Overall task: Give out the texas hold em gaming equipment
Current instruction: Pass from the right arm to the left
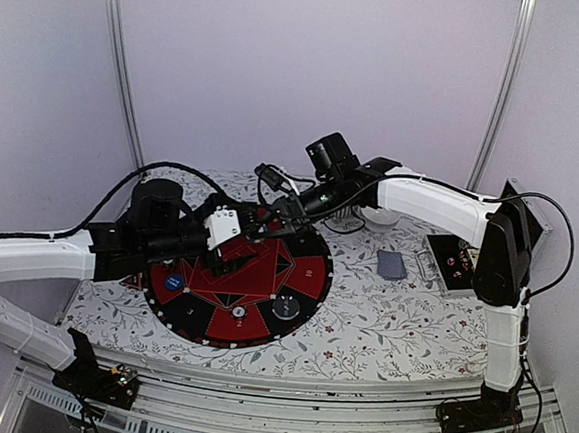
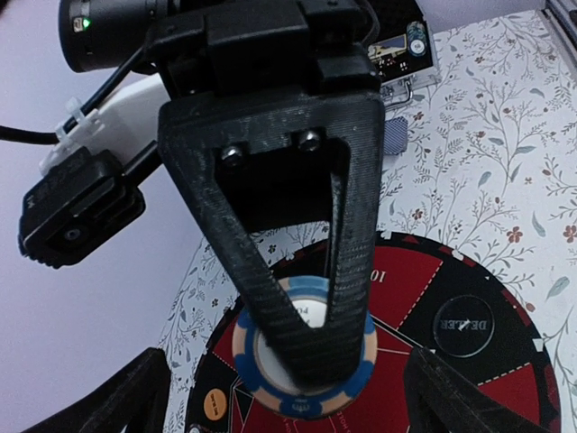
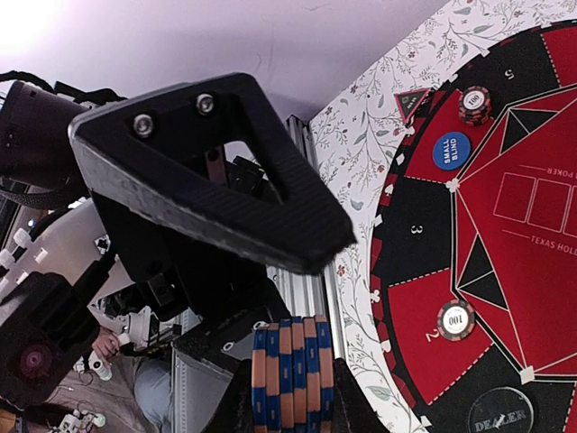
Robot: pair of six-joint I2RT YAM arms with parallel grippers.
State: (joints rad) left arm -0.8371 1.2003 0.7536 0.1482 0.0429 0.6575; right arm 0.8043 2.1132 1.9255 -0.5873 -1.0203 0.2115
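Observation:
A stack of several blue-and-orange poker chips (image 3: 293, 361) stands on edge between the fingers of my right gripper (image 3: 290, 401), which is shut on it above the round red-and-black mat (image 1: 305, 278). In the left wrist view the same stack (image 2: 255, 350) shows face-on, behind the right gripper's ribbed finger (image 2: 353, 234). My left gripper (image 2: 288, 392) faces it with jaws spread wide and empty, the stack in line with the gap between them. Both grippers meet over the mat's far side, left (image 1: 237, 241) and right (image 1: 272, 215). A grey-blue deck of cards (image 1: 392, 265) lies right of the mat.
On the mat lie two black "100" chips (image 3: 455, 319) (image 3: 475, 104), a blue small-blind button (image 3: 452, 151), a dealer button (image 2: 462, 325) and an orange button (image 2: 215, 403). A white bowl (image 1: 380, 216) stands at the back. A box (image 1: 456, 262) sits at the right edge.

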